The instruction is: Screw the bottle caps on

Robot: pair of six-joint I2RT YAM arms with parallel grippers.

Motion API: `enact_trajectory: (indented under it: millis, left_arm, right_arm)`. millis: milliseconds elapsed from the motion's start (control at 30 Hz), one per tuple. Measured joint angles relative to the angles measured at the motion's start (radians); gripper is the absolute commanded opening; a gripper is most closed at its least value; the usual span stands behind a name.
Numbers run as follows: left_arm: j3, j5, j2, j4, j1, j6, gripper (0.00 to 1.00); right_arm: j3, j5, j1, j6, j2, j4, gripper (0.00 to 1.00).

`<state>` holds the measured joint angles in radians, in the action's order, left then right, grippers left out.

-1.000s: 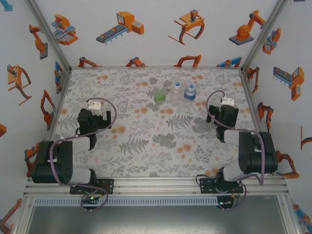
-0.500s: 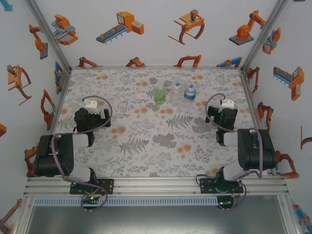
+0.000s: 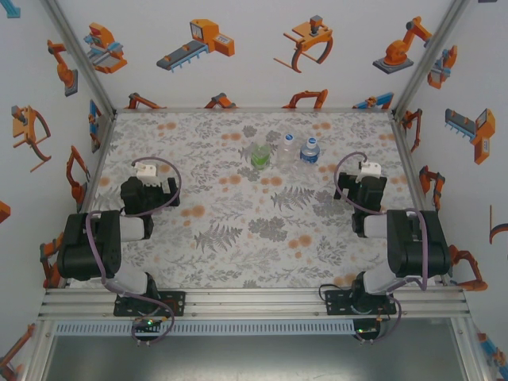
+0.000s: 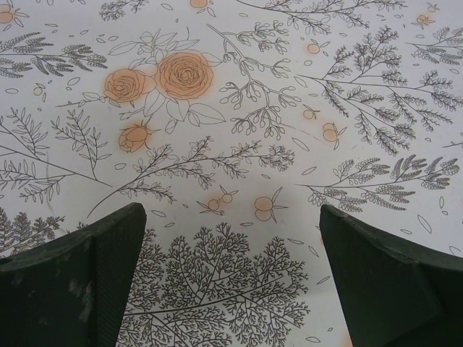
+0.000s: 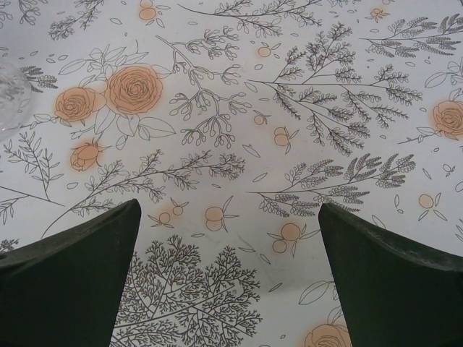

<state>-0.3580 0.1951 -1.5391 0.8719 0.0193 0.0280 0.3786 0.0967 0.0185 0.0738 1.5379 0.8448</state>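
Left tool [image 4: 230,231] farther left than before, spread like right tool [image 5: 228,228]; 3 bottles [image 3: 286,150] upright, necks up.

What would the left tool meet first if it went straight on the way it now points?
Most likely the floral table cover: the left tool, open, tilts down at it, and it lies straight ahead between the fingers. How far off is unclear.

Grey-and-orange floral tablecloth [image 3: 238,214], green-tinted bottle [image 3: 259,156]
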Motion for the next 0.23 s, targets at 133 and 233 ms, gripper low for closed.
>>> enact_trajectory:
  millis: [133,233]
  left_arm:
    - [-0.001,-0.003,0.000,-0.001,0.000,-0.005,0.97]
    - [-0.001,-0.004,0.000,-0.001,0.000,-0.008,0.97]
  right_arm:
    - [0.000,-0.005,0.000,-0.001,0.000,0.000,0.99]
    - [0.000,-0.009,0.000,-0.001,0.000,0.000,0.99]
